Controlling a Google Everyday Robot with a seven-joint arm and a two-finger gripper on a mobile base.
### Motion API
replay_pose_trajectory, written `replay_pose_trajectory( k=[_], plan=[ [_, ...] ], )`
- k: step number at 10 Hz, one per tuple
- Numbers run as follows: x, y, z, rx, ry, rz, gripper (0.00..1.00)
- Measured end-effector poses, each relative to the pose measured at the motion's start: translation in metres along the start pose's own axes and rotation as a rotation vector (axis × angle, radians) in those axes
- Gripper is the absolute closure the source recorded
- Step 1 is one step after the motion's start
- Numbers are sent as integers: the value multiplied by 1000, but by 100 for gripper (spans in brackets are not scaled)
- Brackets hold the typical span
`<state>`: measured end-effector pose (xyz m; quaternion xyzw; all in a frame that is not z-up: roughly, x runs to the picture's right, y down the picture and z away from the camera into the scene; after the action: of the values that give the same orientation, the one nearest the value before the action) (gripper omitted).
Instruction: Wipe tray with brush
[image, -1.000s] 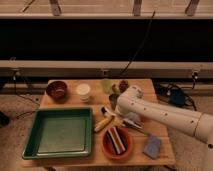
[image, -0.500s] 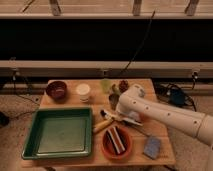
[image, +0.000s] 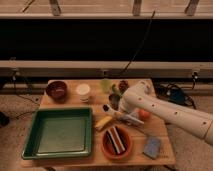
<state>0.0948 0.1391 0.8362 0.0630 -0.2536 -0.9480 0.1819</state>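
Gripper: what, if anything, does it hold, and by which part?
The gripper, low over the table, is shut on the brush, apparently mid-handle; its dark head sticks out toward the tray.

you'll see the gripper (image: 120, 111) low over the middle of the wooden table (image: 161, 131), closed on the brush (image: 131, 118); its dark head points toward the green tray (image: 31, 131), with a yellow object (image: 103, 122) between them.

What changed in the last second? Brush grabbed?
The gripper, at mid-table, has closed, apparently on the long slim white-handled brush near its dark head; the brush has barely moved. The large green plastic tray, round orange bowl and blue sponge stayed put.
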Motion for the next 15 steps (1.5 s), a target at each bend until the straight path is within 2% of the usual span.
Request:
replay_pose_trajectory(
  k=[2,4,8,9,13,15],
  plan=[
    [4,5,-20,-20,-12,-26,100],
    [14,4,-45,-49,-41,-83,100],
    [32,11,-67,-100,-104,-147,100],
    [33,14,-74,-108,-109,-154,100],
    [49,14,-125,-136,-93,-217,100],
    [59,1,-141,-132,-106,-317,100]
  ],
)
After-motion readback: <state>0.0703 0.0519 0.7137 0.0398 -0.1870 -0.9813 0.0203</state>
